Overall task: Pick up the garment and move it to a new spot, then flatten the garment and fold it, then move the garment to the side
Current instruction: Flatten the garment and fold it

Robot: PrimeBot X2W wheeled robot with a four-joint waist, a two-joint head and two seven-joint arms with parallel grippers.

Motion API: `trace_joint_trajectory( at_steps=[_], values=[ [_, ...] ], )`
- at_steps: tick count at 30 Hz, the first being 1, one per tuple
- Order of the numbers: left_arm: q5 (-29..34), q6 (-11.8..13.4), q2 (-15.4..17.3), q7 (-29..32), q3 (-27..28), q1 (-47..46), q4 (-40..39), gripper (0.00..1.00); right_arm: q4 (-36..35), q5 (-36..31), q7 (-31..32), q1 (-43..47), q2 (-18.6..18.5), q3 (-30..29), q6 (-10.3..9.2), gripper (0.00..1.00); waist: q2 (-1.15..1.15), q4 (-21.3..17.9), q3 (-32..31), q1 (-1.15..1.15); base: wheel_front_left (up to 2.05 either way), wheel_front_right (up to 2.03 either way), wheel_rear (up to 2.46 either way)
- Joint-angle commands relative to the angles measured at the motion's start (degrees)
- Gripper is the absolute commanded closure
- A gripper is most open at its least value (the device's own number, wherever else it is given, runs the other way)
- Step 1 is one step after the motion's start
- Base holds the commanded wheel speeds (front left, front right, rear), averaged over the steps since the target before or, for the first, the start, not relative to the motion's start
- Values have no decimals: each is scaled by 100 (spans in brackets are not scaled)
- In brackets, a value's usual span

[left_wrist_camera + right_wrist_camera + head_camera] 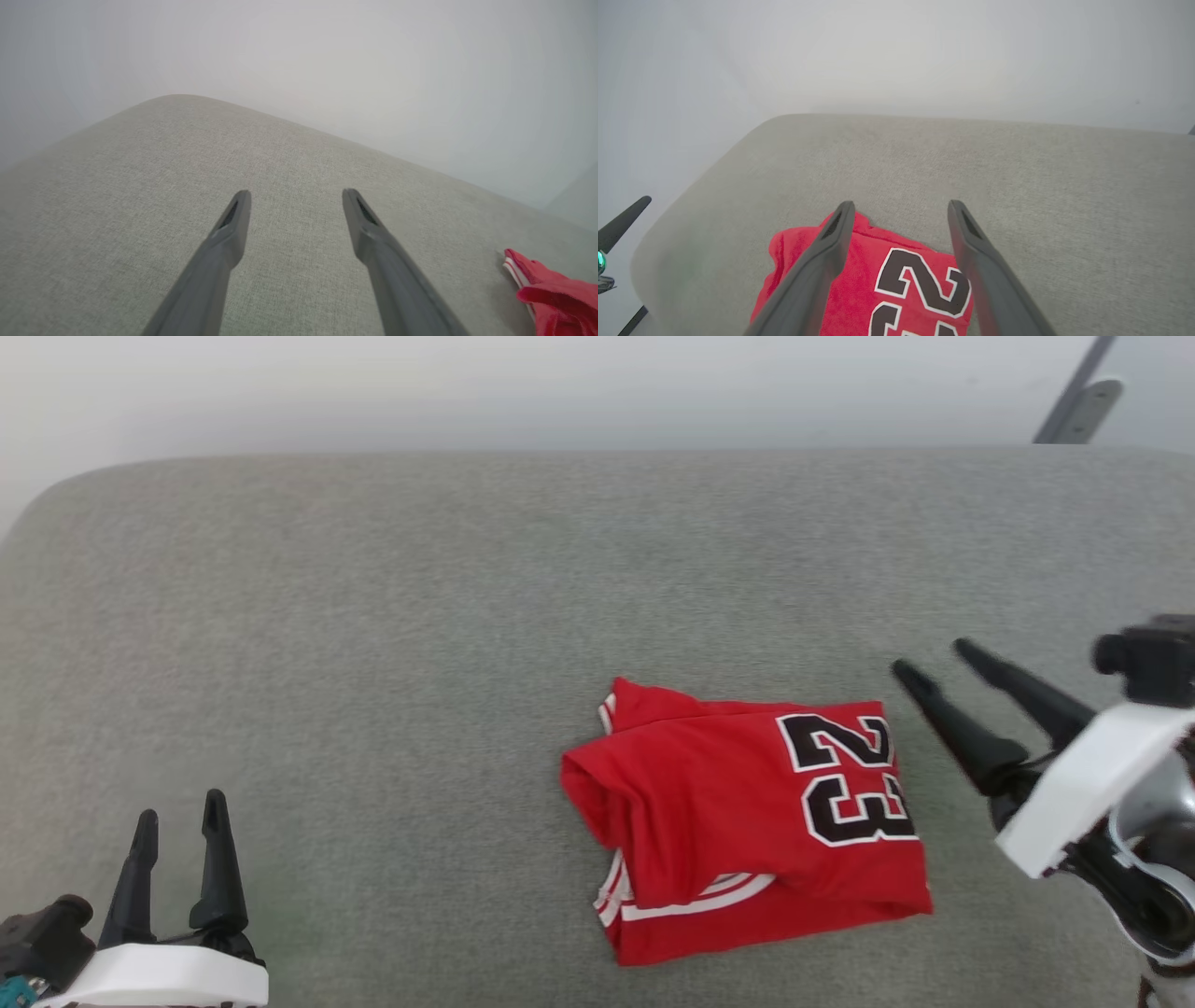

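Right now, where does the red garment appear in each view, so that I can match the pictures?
Head view: the garment lies folded, lower centre-right.
Left wrist view: the garment's edge is in the bottom right corner.
Right wrist view: bottom centre, under the open right gripper.
Shared landmark: the grey cushion, by its rounded far-left corner.

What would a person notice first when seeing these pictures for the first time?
The folded red jersey with a black, white-outlined 23 stands out, lying right of centre on the grey fabric surface. The open, dark-fingered right gripper is close beside its right edge; the open left gripper is at the lower left, apart from it.
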Motion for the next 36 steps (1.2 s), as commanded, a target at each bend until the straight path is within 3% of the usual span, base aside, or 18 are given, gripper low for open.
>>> trace_joint_trajectory(
  at_steps=[1,11,19,27,36],
  values=[
    [20,-19,19,-38,-2,29,-50,0,-11,-51,-182,84,-20,-41,1,0,0,-98,-31,0,0,0,0],
    [115,-20,168,-38,-26,179,-203,0,529,-725,-2176,560,-163,-227,1,0,0,-379,-232,0,0,0,0],
    [251,-20,244,-38,-79,388,-343,0,1376,-1214,-3455,854,-233,-150,1,0,0,-363,-450,0,0,0,0],
    [325,-20,209,-38,-41,642,-383,0,1868,-1485,-3909,1038,-28,-408,1,0,0,-274,-623,0,0,0,0],
    [163,-20,167,-38,-23,842,-349,0,1645,-1801,-3910,1408,336,-964,1,0,0,-138,-792,0,0,0,0]
  ],
)
